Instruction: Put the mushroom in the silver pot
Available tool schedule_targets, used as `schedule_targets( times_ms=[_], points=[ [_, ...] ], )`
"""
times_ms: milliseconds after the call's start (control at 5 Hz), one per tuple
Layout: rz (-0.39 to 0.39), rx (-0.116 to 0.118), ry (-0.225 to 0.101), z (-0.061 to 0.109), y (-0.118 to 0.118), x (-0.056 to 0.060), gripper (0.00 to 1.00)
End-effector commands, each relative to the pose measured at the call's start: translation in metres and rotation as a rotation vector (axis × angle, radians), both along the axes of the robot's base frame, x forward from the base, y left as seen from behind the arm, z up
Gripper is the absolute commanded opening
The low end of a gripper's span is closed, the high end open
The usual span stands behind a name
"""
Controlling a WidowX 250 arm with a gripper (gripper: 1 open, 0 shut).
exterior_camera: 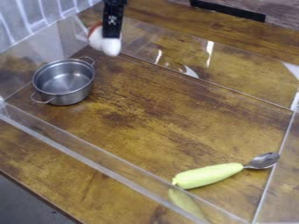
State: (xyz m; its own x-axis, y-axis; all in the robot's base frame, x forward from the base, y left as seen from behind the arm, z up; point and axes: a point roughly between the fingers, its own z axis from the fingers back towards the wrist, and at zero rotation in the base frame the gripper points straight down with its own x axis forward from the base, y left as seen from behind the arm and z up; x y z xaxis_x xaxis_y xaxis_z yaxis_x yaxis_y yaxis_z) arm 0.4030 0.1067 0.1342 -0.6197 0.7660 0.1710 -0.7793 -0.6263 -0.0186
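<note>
the mushroom (pixel 103 41), likely light and rigid, is being held clamped in the gripper (pixel 110 44), up beyond the silver pot (pixel 65 80).

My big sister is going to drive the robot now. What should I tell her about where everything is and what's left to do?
Gripper: shut on the mushroom, held up in the air at the back left, pointing down.
Silver pot: on the table at the left, empty, in front of and to the left of the gripper.
Done: the mushroom is picked up.
Left: carry it over the pot, lower it and let go.
Also there: a spoon with a thick yellow-green handle at the front right, out of the way.
</note>
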Motion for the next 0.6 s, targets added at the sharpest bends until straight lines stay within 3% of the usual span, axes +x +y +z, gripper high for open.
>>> schedule_targets(
  times_ms=[0,200,400],
  points=[
    [0.031,-0.002,-0.086,0.028,-0.002,0.000,1.00],
    [0.064,-0.022,-0.082,0.016,0.003,0.004,1.00],
    [0.044,-0.044,-0.085,0.009,0.005,0.007,1.00]
  ],
)
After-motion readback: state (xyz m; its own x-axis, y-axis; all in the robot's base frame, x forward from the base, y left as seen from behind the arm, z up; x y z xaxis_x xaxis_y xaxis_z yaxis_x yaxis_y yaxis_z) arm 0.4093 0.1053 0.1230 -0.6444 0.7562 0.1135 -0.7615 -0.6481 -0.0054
